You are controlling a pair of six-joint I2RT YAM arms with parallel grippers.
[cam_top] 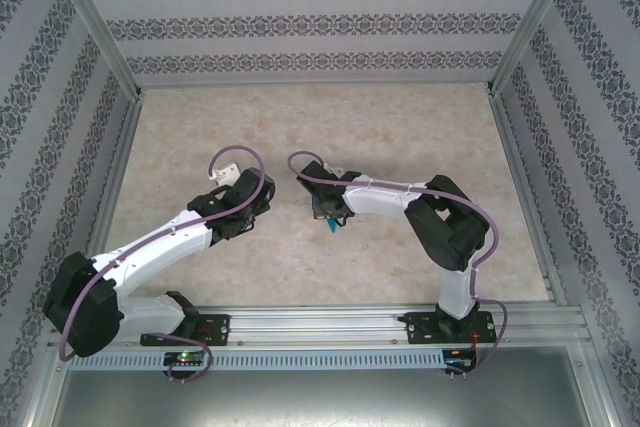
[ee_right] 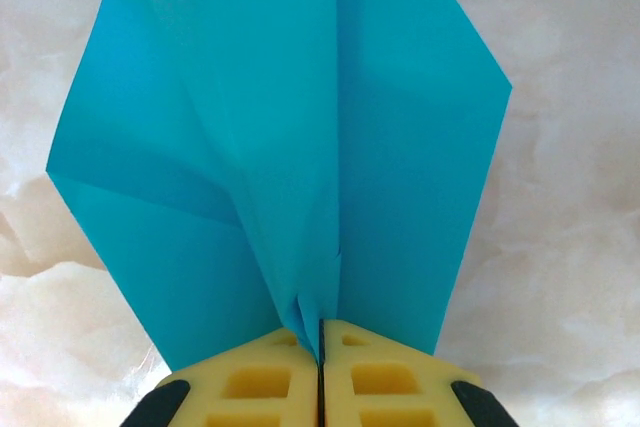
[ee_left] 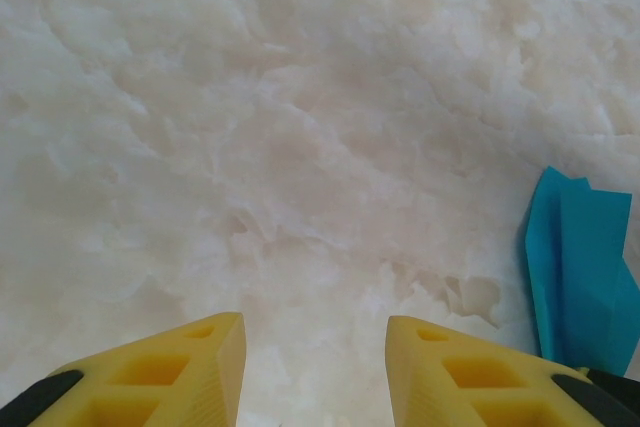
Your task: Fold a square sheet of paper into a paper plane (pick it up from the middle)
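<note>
The square sheet of paper is folded into a teal-blue paper plane (ee_right: 290,147) with a centre crease and wings spreading to both sides. My right gripper (ee_right: 320,342) is shut on its centre fold, yellow fingers pressed together. From above, a small teal tip (cam_top: 329,225) pokes out below the right gripper (cam_top: 325,209) near the middle of the table. My left gripper (ee_left: 315,367) stands open over bare table, with nothing between its yellow fingers (ee_left: 205,372). An edge of the paper plane (ee_left: 580,277) shows to its right, apart from it. In the top view the left gripper (cam_top: 245,212) sits just left of the right one.
The beige marbled tabletop (cam_top: 320,127) is bounded by aluminium rails and patterned walls (cam_top: 300,22) at the back and sides. Both arm bases sit on the near rail (cam_top: 320,325). Cables loop above each wrist.
</note>
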